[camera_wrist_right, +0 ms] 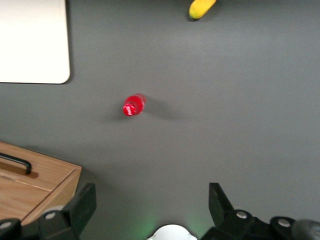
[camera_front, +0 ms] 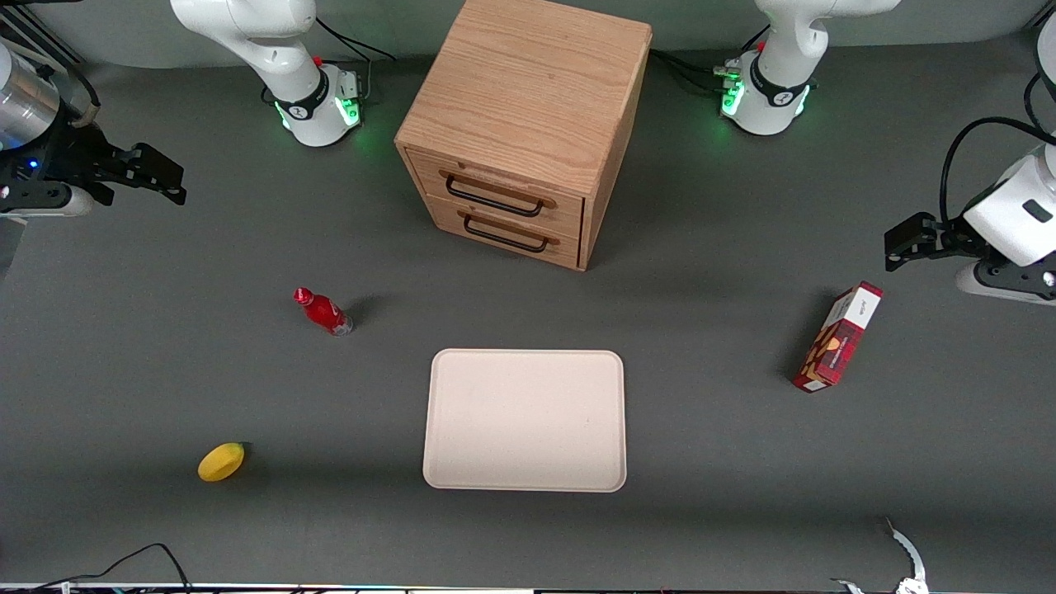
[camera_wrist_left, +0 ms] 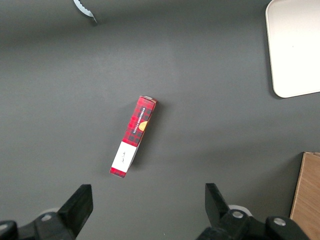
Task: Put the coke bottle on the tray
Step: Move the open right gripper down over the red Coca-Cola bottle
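Bottle (camera_front: 323, 312) stands upright, untouched; my gripper (camera_front: 157, 177) hangs wide open, empty, well apart. Descend over cap, grip body, carry to tray (camera_front: 525, 419).

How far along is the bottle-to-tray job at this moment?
Nothing looks done yet: the coke bottle stands upright on the table, apart from the bare tray. Nothing is in hand; the gripper hangs open, high at the working arm's end. Reaching, grasping, carrying and placing all remain.
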You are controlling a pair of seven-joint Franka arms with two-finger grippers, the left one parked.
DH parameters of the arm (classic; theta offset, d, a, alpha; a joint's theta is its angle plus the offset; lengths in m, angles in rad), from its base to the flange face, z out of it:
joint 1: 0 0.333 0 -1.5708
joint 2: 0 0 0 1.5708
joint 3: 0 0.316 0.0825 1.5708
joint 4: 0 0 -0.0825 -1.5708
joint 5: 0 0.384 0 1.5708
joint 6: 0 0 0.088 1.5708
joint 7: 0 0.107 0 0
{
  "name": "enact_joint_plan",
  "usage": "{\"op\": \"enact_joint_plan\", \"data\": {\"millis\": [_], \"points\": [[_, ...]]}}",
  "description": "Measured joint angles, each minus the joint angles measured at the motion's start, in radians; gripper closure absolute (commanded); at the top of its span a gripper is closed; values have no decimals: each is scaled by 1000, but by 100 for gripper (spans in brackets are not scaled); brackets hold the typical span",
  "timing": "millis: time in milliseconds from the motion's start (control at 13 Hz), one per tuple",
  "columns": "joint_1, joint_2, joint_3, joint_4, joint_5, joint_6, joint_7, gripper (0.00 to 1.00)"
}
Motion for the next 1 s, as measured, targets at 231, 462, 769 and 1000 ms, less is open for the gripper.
{"op": "enact_joint_plan", "data": {"millis": [231,462,769,1000], "points": [[1,1,1,7,8,-20,0,0],[2,8,1,8,26,-28,0,0],[9,41,29,-167,59,202,32,0],[12,82,61,-453,59,576,76,0]]}}
